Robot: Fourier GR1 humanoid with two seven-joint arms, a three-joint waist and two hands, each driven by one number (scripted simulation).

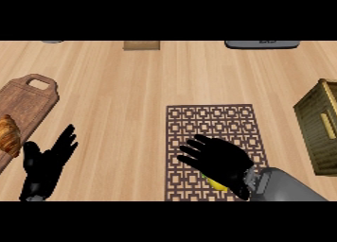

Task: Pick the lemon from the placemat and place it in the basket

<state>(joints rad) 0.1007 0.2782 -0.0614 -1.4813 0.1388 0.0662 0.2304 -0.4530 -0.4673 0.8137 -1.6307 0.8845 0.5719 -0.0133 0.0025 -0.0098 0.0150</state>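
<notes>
Right hand [217, 158] over lemon [216, 183] on placemat [212, 124].
Fingers spread, not clamped. Left hand [45, 163] open, resting near left; basket [326, 125] far right.

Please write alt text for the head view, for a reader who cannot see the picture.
The robot's right hand lies over a yellow lemon on a brown patterned placemat, hiding most of it. A basket stands at the right edge of the wooden counter. The left hand rests open at lower left, beside a cutting board holding a croissant.
</notes>
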